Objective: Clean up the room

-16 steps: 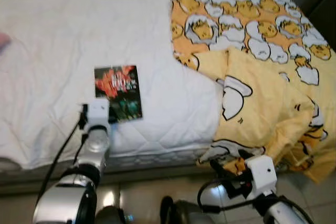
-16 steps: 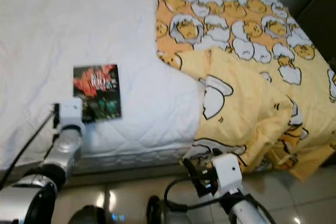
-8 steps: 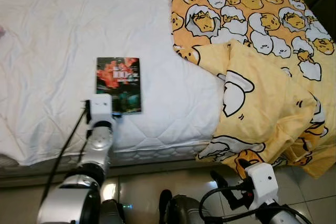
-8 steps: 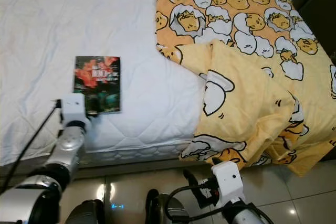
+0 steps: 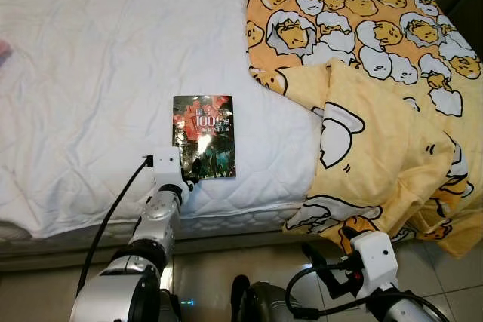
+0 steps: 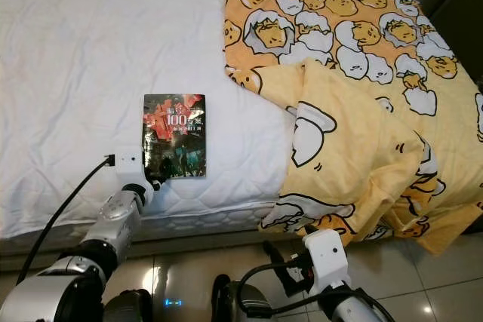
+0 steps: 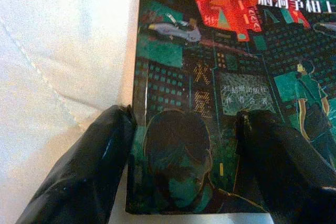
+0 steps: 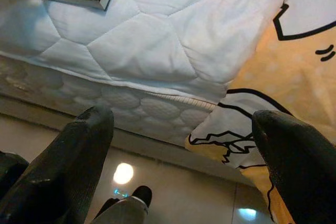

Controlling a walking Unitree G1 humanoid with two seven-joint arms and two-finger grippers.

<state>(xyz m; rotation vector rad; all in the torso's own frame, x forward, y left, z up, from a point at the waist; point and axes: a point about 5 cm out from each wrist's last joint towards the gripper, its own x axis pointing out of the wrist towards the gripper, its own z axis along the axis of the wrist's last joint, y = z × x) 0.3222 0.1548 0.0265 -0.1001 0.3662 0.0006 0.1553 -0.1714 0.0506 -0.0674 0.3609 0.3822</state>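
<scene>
A book [image 5: 204,135] with a dark red and green cover lies flat on the white mattress [image 5: 90,73], close to its near edge. My left gripper [image 5: 192,179] is at the book's near end and is open. In the left wrist view one finger [image 7: 89,166] sits against the spine side of the book [image 7: 220,51], and the other finger [image 7: 283,161] rests on the cover. My right gripper [image 5: 324,273] hangs a little above mattress height by the bed's edge, open and holding nothing, with its fingers [image 8: 63,166] spread wide.
A yellow blanket [image 5: 362,73] with an egg cartoon print covers the right of the bed and droops over the near edge to the floor. Glossy floor tiles [image 5: 219,269] run along the bed's foot. Something pink [image 5: 4,52] shows at the far left edge.
The book has slid to the right across the mattress, and my left gripper has gone with it. The right gripper stays by the bed's edge.
</scene>
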